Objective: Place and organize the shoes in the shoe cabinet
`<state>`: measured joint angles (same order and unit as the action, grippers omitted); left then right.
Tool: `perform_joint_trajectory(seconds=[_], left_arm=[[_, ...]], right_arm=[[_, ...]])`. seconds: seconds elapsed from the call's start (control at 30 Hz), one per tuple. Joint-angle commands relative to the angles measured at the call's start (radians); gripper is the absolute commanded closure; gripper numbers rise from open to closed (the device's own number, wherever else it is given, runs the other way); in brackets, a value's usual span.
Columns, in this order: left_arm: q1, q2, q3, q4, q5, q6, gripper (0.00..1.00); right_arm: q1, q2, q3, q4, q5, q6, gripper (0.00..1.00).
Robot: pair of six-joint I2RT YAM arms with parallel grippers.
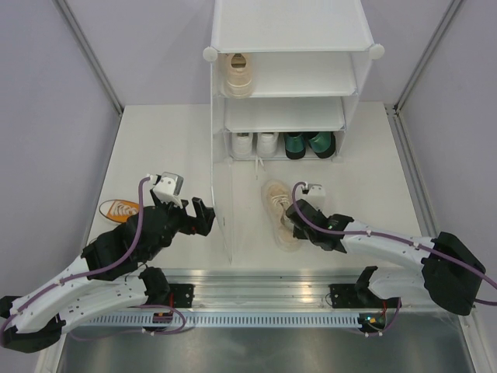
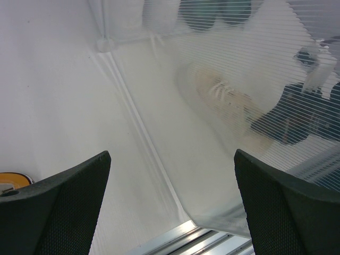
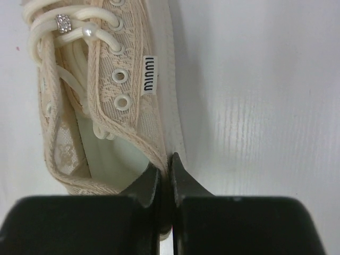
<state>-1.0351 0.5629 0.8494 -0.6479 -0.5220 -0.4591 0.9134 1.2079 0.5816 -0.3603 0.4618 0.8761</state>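
Cream lace-up sneaker lies on the bench just in front of the shoe cabinet, seen as I run the rig from a distance. The right end effector is pinched almost fully together on the shoe's side collar. One finger is inside the opening and one outside, with only the thin lace-fabric wall between them.

I judge the shoe light and soft. The upper is likely to fold, and the shoe may swing from so narrow a pinch. The rubber sole rim looks the stiffer part, and the collar near the heel seems a sensible hold.

The left end effector hangs spread wide with nothing in it, beside the cabinet's translucent side panel.

A second cream sneaker sits on an upper tier. White sneakers and dark green heels fill a lower one. One orange sneaker lies on the bench at the left, partly covered by the left arm, and I see no partner for it.

The ribbed panel blurs everything behind it in the left wrist view. In the right wrist view, the gripped shoe's toe is cut off and its heel is hidden behind the fingers.
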Motion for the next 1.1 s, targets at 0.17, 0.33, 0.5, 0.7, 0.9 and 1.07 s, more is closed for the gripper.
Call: perform_joint_trajectory(seconds=[0.17, 0.33, 0.5, 0.7, 0.9, 1.07], left_arm=[[0.004, 0.002, -0.001, 0.036, -0.009, 0.033, 0.00], [0.004, 0.003, -0.001, 0.036, -0.010, 0.033, 0.00], [0.003, 0.003, 0.000, 0.034, -0.010, 0.033, 0.00], [0.004, 0.000, -0.001, 0.034, -0.013, 0.033, 0.00], [0.003, 0.000, -0.001, 0.034, -0.013, 0.033, 0.00], [0.003, -0.003, -0.001, 0.034, -0.010, 0.031, 0.00]], right_arm=[[-0.048, -0.074, 0.211, -0.063, -0.023, -0.092, 0.99], [-0.064, -0.151, 0.326, -0.140, -0.020, -0.140, 0.99], [-0.087, -0.169, 0.466, -0.201, 0.003, -0.189, 0.99], [-0.151, -0.084, 0.697, -0.250, 0.003, -0.264, 0.99], [-0.264, 0.048, 0.932, -0.259, -0.072, -0.333, 0.99], [-0.346, 0.171, 1.118, -0.282, -0.129, -0.365, 0.99]])
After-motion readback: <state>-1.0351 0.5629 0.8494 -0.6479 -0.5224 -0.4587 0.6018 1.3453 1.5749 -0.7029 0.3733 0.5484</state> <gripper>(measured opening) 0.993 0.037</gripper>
